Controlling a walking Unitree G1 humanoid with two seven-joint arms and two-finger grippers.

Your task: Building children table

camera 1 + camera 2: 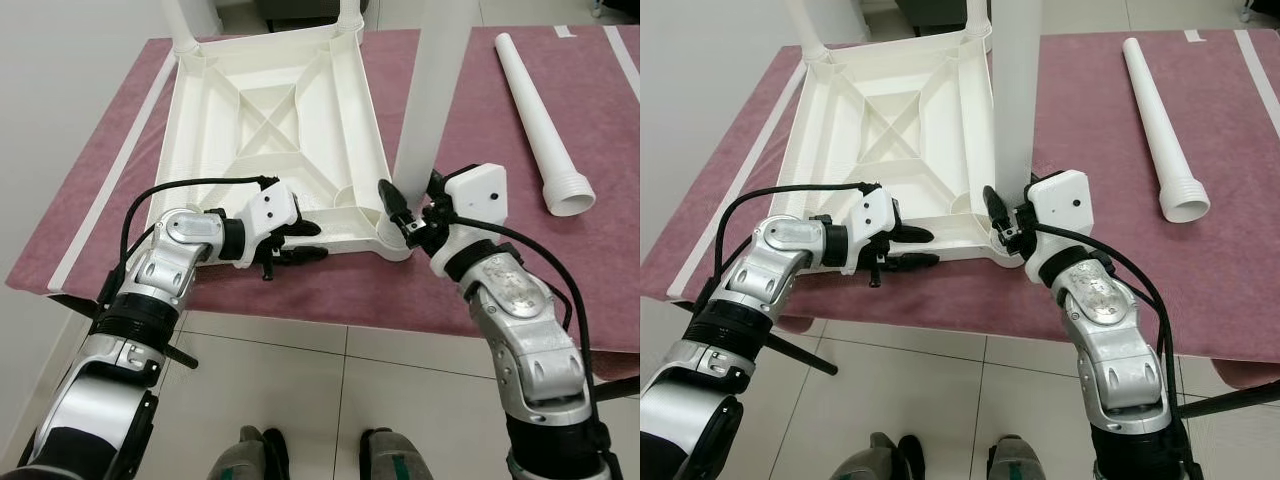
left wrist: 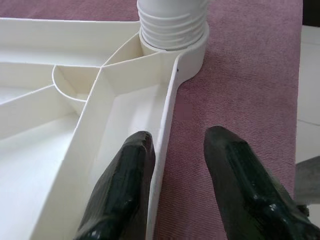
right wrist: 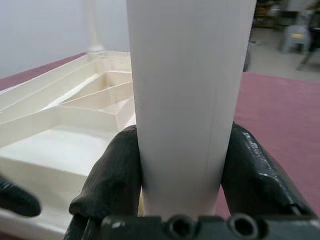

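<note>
White tabletop [image 1: 270, 140] lies upside down on the maroon cloth [image 1: 480, 150]. Right gripper [image 3: 182, 170] clamps an upright leg [image 3: 190, 100] standing in the near corner socket. Left gripper [image 2: 175, 185], fingers parted, straddles the tabletop's near rim beside that corner. Spare leg [image 1: 540, 125] lies well off past the right gripper.
</note>
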